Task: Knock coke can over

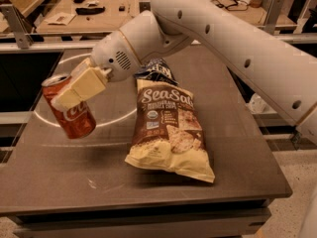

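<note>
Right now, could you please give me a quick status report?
Hand over table, shut on can. Can tilted, not down yet. Chip bag beside it, apart.

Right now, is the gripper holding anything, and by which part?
Yes: the gripper clamps the coke can by its upper side wall, just under the silver top; the can hangs tilted.

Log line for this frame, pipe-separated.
claw: shut on coke can, camera-left of table | coke can: tilted, not down | Sea Salt chip bag: flat, centre, apart from can
</note>
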